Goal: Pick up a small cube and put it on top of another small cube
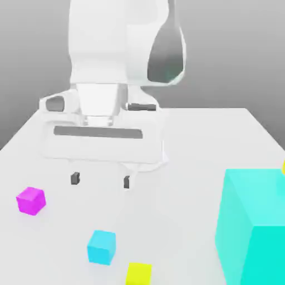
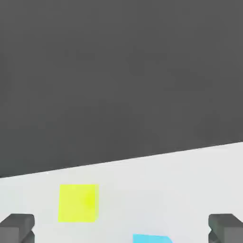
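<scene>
Pale tabletop (image 1: 189,145), small cube (image 1: 102,247), sky-blue, plain, apart from the yellow cube (image 1: 138,274)

Three small cubes (image 1: 102,247), one large cube (image 1: 251,228)

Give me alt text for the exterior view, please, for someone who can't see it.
A white robot arm holds its open, empty gripper above a pale table. Below are small magenta, sky-blue and yellow cubes, with a huge turquoise cube at the view's right.
</scene>
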### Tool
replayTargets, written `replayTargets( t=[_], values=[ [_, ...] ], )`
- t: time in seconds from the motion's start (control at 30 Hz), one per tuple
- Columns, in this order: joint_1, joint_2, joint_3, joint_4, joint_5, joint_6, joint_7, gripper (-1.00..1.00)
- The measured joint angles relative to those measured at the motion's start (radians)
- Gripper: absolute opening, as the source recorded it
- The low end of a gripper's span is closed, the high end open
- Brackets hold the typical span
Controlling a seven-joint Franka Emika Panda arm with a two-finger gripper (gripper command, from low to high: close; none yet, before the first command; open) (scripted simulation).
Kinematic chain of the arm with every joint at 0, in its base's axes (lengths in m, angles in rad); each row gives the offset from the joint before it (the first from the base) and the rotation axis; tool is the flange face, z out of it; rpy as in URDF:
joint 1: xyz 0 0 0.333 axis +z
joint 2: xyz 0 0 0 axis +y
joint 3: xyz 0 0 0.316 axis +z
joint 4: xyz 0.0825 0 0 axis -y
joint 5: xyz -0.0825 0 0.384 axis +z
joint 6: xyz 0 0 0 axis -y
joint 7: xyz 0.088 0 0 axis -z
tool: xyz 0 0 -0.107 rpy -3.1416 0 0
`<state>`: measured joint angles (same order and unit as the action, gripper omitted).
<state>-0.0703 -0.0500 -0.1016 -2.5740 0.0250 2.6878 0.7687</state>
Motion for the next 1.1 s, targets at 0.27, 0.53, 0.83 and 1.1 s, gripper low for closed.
replayTargets(
  t=[0.27, 0.53, 0.83, 1.1],
  values=[
    [-0.046, 0.291, 0.016, -0.051, 0.048, 0.178, -0.039, 0.00],
    [-0.071, 0.393, 0.046, -0.032, 0.069, 0.261, -0.054, -1.00],
    [-0.043, 0.209, 0.024, -0.044, 0.014, 0.089, 0.002, -1.00],
    [0.170, 0.091, 0.186, 0.195, -0.010, -0.245, -0.138, -1.00]
  ],
)
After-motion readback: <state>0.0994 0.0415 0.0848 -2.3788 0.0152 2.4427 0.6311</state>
